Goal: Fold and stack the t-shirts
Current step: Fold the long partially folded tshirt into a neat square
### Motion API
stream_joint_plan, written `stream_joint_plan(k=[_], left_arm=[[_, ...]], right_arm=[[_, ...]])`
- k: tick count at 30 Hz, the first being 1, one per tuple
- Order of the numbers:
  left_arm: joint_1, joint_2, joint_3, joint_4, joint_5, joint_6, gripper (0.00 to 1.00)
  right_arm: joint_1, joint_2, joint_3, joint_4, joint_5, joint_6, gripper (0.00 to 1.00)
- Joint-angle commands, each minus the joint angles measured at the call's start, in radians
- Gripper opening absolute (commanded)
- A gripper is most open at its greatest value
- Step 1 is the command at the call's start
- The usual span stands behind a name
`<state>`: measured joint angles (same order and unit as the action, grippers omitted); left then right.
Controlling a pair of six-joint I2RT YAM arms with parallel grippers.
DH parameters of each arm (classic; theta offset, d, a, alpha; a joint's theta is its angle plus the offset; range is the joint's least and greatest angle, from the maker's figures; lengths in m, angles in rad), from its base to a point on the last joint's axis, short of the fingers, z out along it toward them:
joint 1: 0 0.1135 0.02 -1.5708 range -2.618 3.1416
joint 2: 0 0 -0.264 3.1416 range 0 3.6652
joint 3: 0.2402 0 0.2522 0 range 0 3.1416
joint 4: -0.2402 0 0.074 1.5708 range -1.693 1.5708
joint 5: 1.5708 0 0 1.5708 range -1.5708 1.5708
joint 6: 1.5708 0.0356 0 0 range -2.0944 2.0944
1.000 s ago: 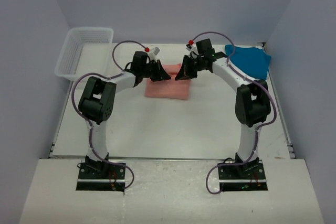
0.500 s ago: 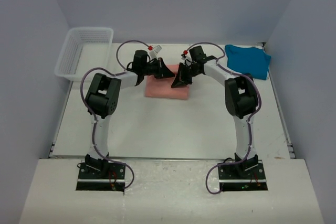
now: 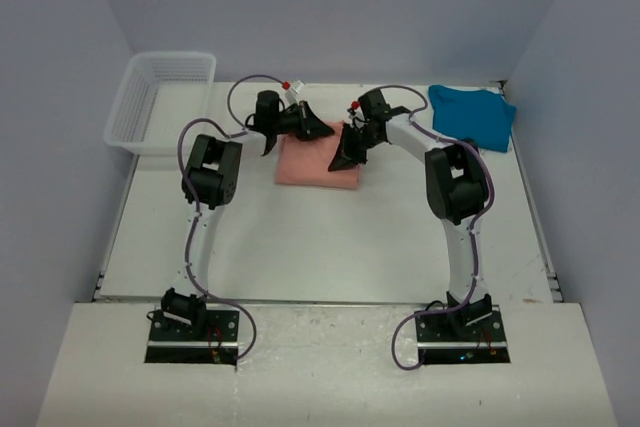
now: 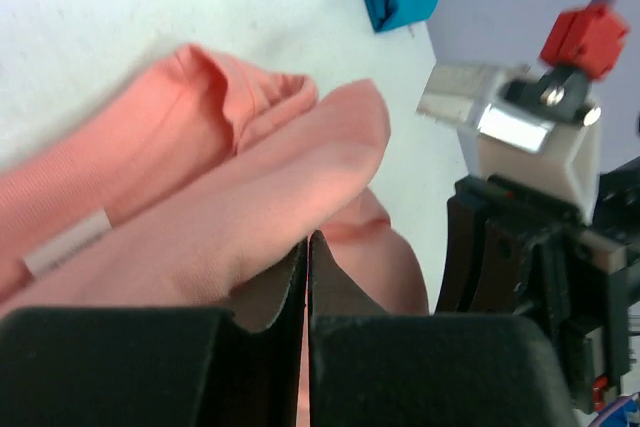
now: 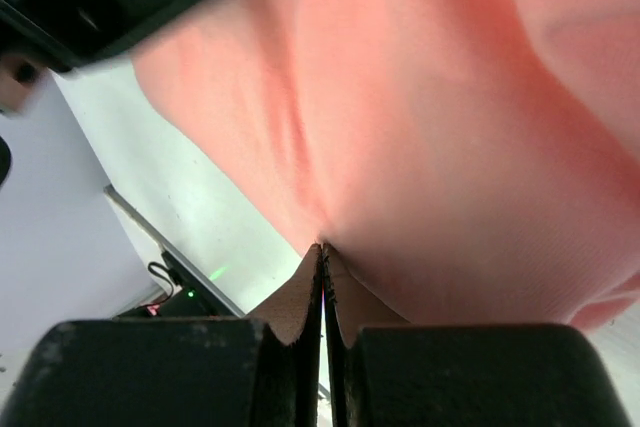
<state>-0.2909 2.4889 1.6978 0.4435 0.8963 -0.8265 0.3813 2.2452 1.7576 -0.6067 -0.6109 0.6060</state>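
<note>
The salmon-pink soft cloth t-shirt lies part-folded in the middle of the white table. It looks limp and light, so I'd say it wants holding by an edge. The left gripper and right gripper are each clamped tight on a pinch of it, close together, the left at its far side and the right on its nearer half. The teal-blue cloth t-shirt lies well apart at two o'clock and the white plastic mesh basket at ten, neither in the way, though the two wrists could clash.

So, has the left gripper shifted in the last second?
Yes: the left gripper slid back, toward the far edge of the table, holding the pink shirt.
</note>
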Motion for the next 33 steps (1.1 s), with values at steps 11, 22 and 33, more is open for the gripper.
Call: stream_joint_plan(k=[11,22,33], left_arm=[[0.099,0.281,0.430,0.273,0.053,-0.335,0.00],[0.130,0.304,0.433,0.238,0.058,-0.284,0.00],[0.141,0.272,0.327,0.276,0.075,-0.298,0.00]], right_arm=[[0.010,0.010,0.023,-0.079,0.053,0.035,0.00],[0.021,-0.125,0.050,0.076,0.002,-0.064,0.00],[-0.097,0.266,0.540,-0.073,-0.107,0.054,0.00]])
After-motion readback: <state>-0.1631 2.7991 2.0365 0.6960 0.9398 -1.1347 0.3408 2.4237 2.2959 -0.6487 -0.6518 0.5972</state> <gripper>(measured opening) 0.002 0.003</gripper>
